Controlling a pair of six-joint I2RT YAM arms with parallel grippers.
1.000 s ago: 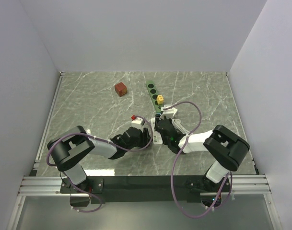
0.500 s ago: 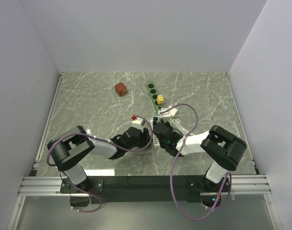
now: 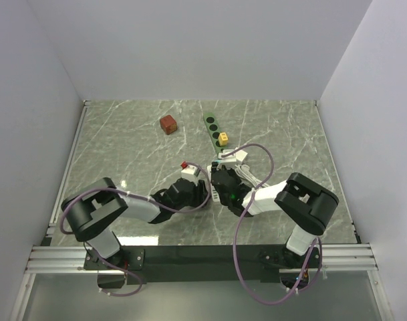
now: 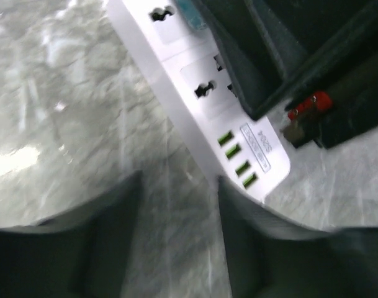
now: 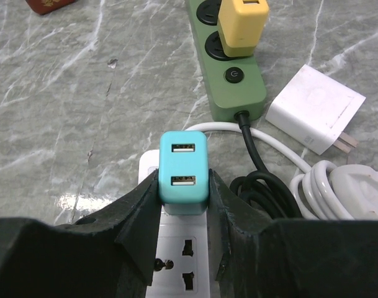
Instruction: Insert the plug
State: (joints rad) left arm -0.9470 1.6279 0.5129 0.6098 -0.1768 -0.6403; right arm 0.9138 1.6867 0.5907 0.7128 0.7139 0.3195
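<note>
A teal plug (image 5: 184, 164) with two USB ports stands upright over the far end of the white power strip (image 5: 179, 261). My right gripper (image 5: 184, 180) is shut on its sides. The prongs are hidden under the plug's body. From above, the plug (image 3: 215, 163) shows just beyond the right gripper (image 3: 220, 176). My left gripper (image 4: 178, 186) is low beside the strip's (image 4: 195, 81) USB end. Its jaws are apart with only marble floor between them. Its right finger (image 4: 257, 242) is against the strip's edge. In the top view, the left gripper (image 3: 200, 192) is close to the right one.
A green power strip (image 5: 229, 68) holding a yellow plug (image 5: 243, 25) lies just beyond. A white adapter (image 5: 314, 108), a coiled white cable (image 5: 337, 186) and a black cable (image 5: 263, 186) lie to the right. A red-brown cube (image 3: 168, 124) sits far left.
My right arm has shifted a little to the left with the teal plug. The left arm is at about the same height, and its jaws have opened a little wider.
</note>
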